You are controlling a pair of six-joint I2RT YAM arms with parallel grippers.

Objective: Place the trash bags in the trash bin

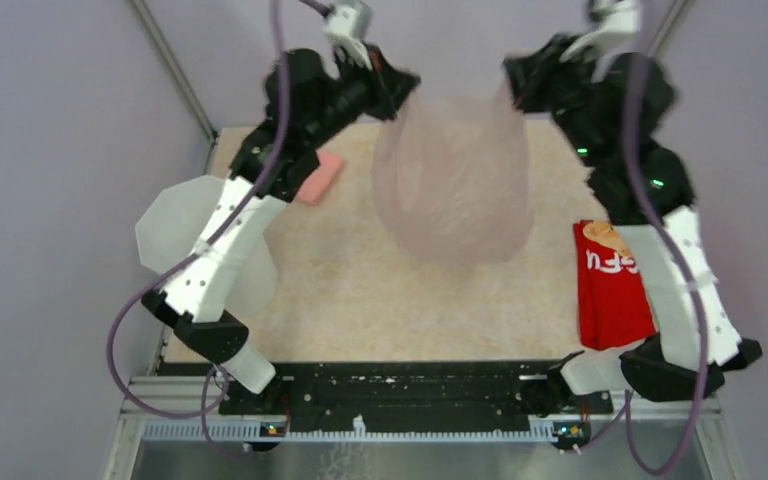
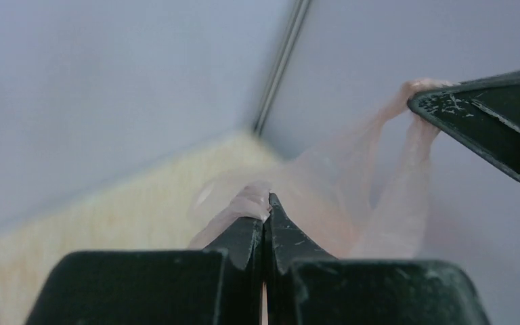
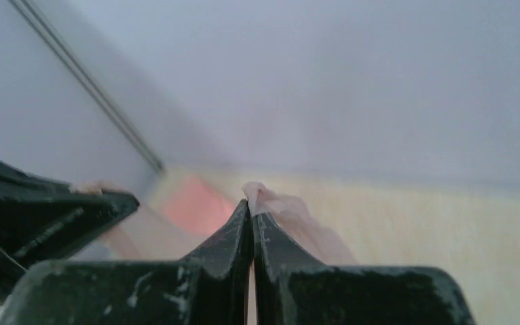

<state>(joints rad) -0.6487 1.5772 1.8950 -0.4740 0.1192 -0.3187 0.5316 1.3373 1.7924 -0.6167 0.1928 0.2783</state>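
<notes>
Bag (image 1: 455, 185) hangs spread above the table (image 1: 360, 300).
Left claw (image 2: 265, 210) and right claw (image 3: 250, 210) each pinch a top corner; red packet (image 1: 610, 290) at the right edge, lettering partly readable.

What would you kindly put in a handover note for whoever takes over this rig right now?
Left claw: shut on one top edge of the trash bag.
Right claw: shut on the opposite edge.
Bag hangs spread between them over the middle of the table.
Trash bin is at the left edge, partly behind the left arm.
Done: bag gripped and held up.
Left: bring it to the bin and put it in.
</notes>
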